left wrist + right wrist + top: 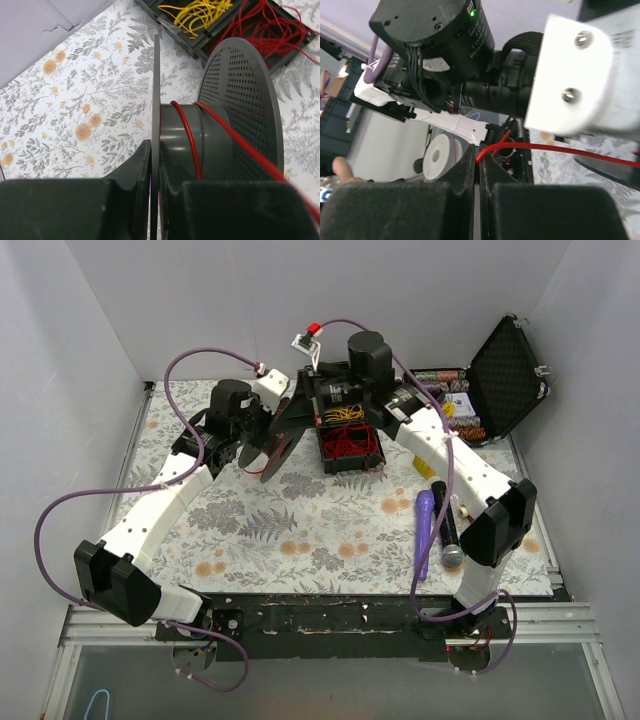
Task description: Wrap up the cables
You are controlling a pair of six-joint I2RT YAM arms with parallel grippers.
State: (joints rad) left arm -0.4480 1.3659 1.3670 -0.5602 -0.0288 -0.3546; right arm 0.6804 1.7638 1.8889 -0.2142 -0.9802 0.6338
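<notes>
Presently left tool (pixel 155 161) clamps one spool (pixel 240 100); right tool (pixel 477 159) pinches one red cable (pixel 530 145).

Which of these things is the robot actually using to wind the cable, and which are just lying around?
In use: left gripper, shut on a flange of the grey spool; right gripper, pinching the red cable; black bin of red and yellow cables.

Lying about: purple tube; microphone; open black case; poker chips.
</notes>
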